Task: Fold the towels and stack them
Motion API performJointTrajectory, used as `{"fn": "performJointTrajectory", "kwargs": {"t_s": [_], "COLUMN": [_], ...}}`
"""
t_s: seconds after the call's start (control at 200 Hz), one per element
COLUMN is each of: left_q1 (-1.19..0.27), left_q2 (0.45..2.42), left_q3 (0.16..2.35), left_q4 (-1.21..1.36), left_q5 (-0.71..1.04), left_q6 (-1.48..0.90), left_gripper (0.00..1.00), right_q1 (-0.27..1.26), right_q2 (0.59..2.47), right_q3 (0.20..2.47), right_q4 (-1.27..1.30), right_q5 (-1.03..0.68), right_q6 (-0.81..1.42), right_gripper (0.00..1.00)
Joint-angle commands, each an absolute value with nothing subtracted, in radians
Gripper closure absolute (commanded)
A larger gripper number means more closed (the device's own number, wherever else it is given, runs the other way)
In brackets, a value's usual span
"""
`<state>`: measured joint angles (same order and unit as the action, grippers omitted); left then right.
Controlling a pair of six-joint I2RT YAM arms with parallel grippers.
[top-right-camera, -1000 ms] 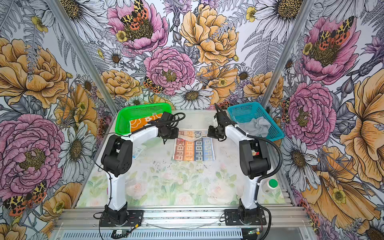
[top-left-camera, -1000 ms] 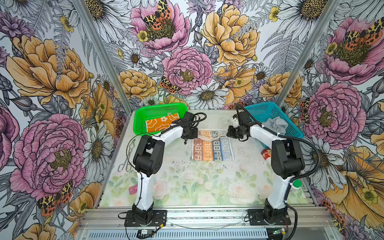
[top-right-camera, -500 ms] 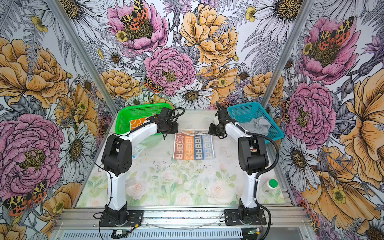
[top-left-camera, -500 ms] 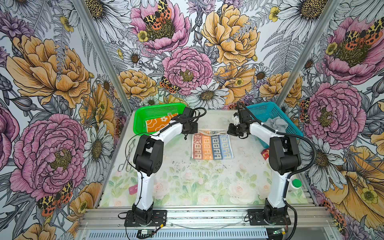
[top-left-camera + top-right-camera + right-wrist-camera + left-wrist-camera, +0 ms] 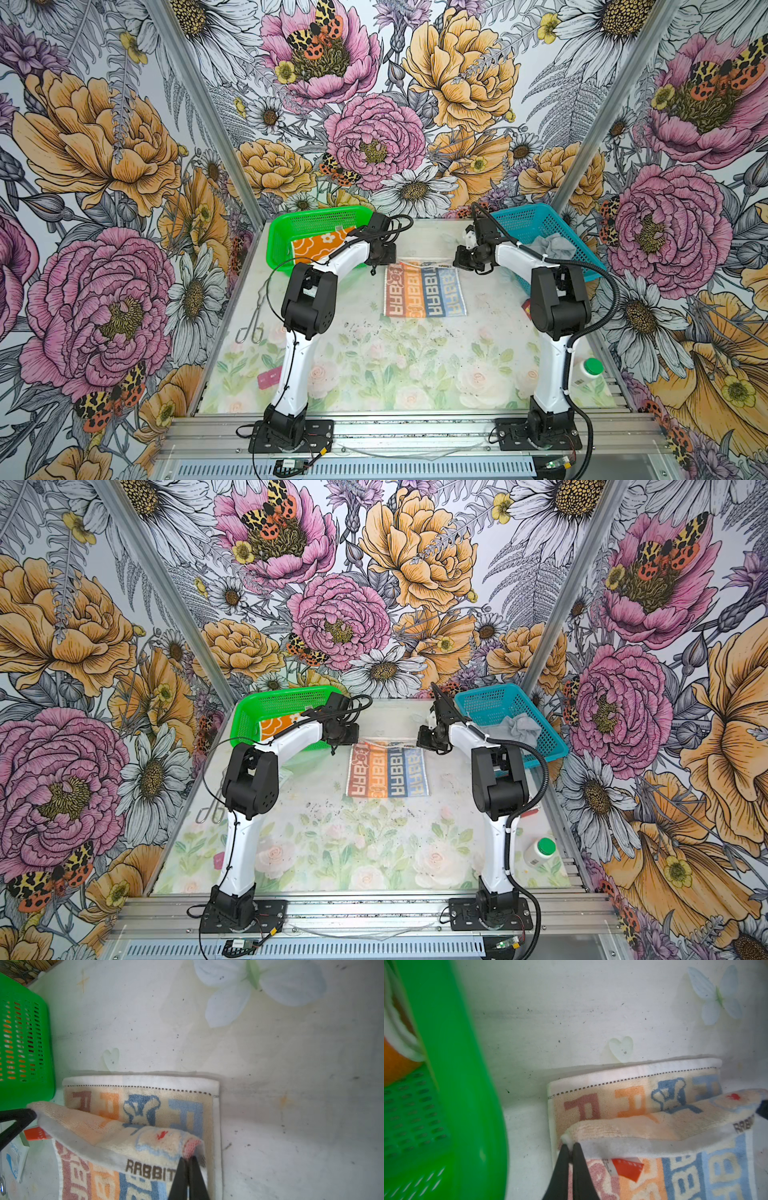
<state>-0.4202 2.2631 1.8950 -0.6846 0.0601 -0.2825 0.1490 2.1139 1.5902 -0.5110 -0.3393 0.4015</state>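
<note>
Lettered towel [image 5: 424, 293] lies on the table [image 5: 374, 374]; orange towel [image 5: 316, 249] in green basket [image 5: 309, 218], grey towel [image 5: 555, 245] in teal basket [image 5: 521, 216]

The left end effector [image 5: 570, 1147] and the right end effector [image 5: 188, 1159] now reach farther toward the back of the desk [image 5: 415, 357] than a second ago, drawing the pinched edge of the lettered towel [image 5: 424, 293] with them. The raised pale flap shows as a narrower strip at the towel's far end.

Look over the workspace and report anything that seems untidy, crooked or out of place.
The grey towel lies crumpled in the blue basket, not folded. On the lettered towel, the folded-over edge, pinched by the left gripper and right gripper, sags between them and stops short of the hem beneath.
</note>
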Motion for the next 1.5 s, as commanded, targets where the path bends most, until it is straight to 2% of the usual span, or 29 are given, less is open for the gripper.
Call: {"fn": "performJointTrajectory", "kwargs": {"t_s": [0.0, 0.13, 0.195, 0.42, 0.555, 0.65, 0.901, 1.171, 1.496], "left_q1": [-0.417, -0.43, -0.44, -0.464, -0.5, -0.522, -0.599, -0.655, -0.647], "left_q2": [2.28, 2.293, 2.291, 2.205, 2.069, 1.968, 1.855, 1.84, 1.803], "left_q3": [1.963, 2.023, 2.054, 2.013, 1.807, 1.638, 1.329, 1.179, 1.051], "left_q4": [-0.683, -0.681, -0.682, -0.693, -0.693, -0.679, -0.541, -0.48, -0.46], "left_q5": [0.03, -0.011, -0.029, -0.009, 0.01, 0.058, 0.1, 0.063, 0.057], "left_q6": [-0.262, -0.246, -0.233, -0.233, -0.231, -0.247, -0.335, -0.397, -0.427], "left_gripper": [0.83, 0.69, 0.66, 0.61, 0.61, 0.64, 0.69, 0.7, 0.7], "right_q1": [0.139, 0.137, 0.136, 0.157, 0.208, 0.244, 0.302, 0.317, 0.322], "right_q2": [2.14, 2.137, 2.123, 1.957, 1.828, 1.772, 1.787, 1.735, 1.667], "right_q3": [1.637, 1.649, 1.649, 1.515, 1.339, 1.227, 1.144, 1.023, 0.88], "right_q4": [-0.494, -0.494, -0.495, -0.494, -0.494, -0.491, -0.474, -0.474, -0.475], "right_q5": [-0.349, -0.342, -0.344, -0.331, -0.31, -0.269, -0.24, -0.204, -0.197], "right_q6": [0.397, 0.396, 0.393, 0.382, 0.397, 0.41, 0.44, 0.466, 0.493], "right_gripper": [0.94, 0.53, 0.46, 0.46, 0.47, 0.52, 0.59, 0.64, 0.71]}}
